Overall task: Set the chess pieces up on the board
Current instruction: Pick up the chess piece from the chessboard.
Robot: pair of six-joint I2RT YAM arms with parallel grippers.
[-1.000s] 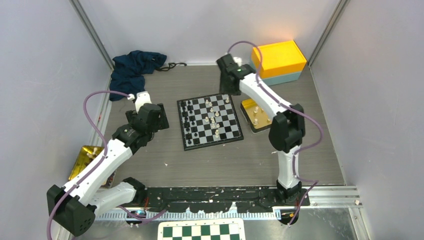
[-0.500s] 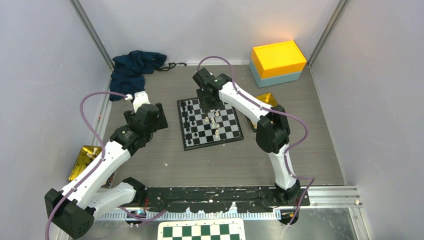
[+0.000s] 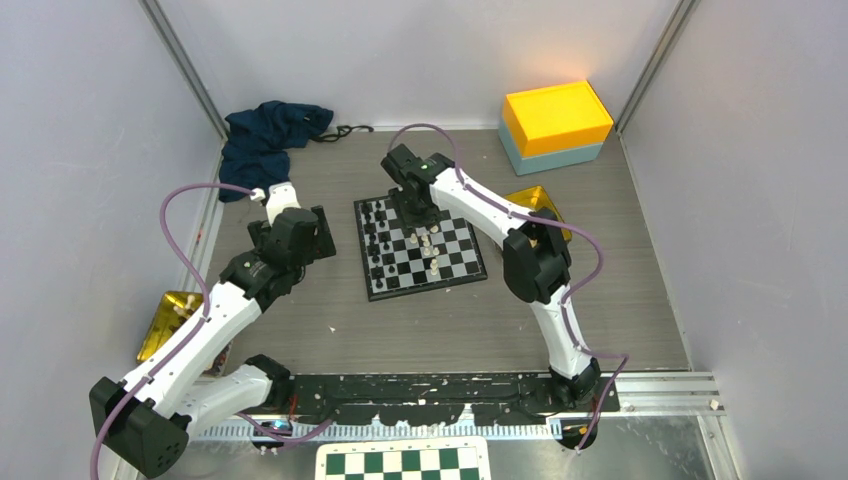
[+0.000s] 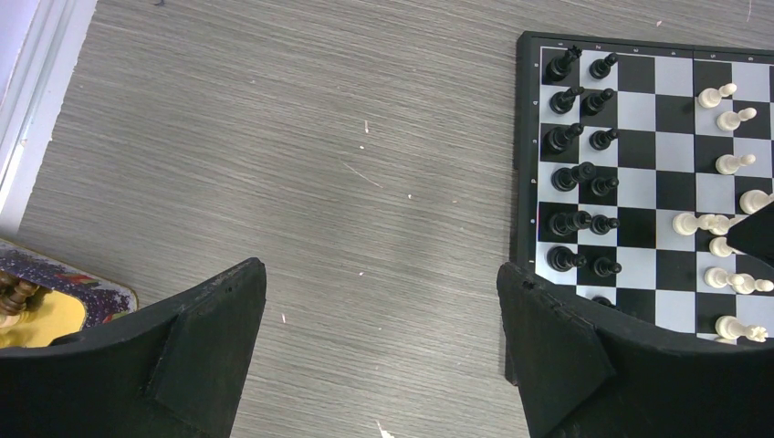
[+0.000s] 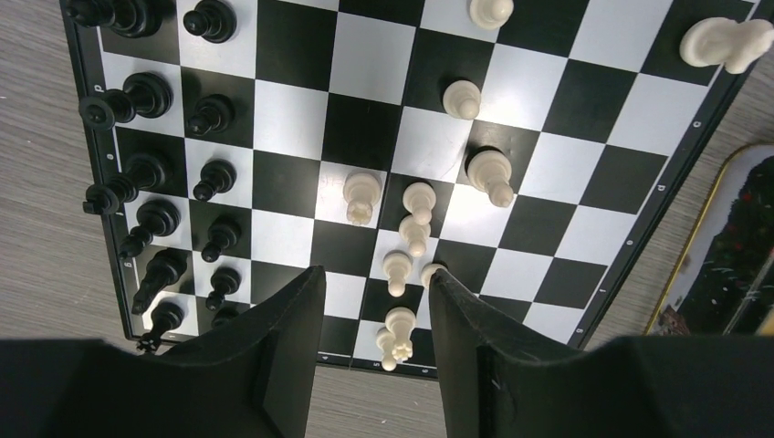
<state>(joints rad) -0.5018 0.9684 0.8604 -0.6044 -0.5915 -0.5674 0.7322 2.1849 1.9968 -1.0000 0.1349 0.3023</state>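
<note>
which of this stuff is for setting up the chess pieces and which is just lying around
For the job: board, black pieces, white pieces.

Lying about: blue cloth, yellow box, teal box under it, green-and-white checkered panel.
</note>
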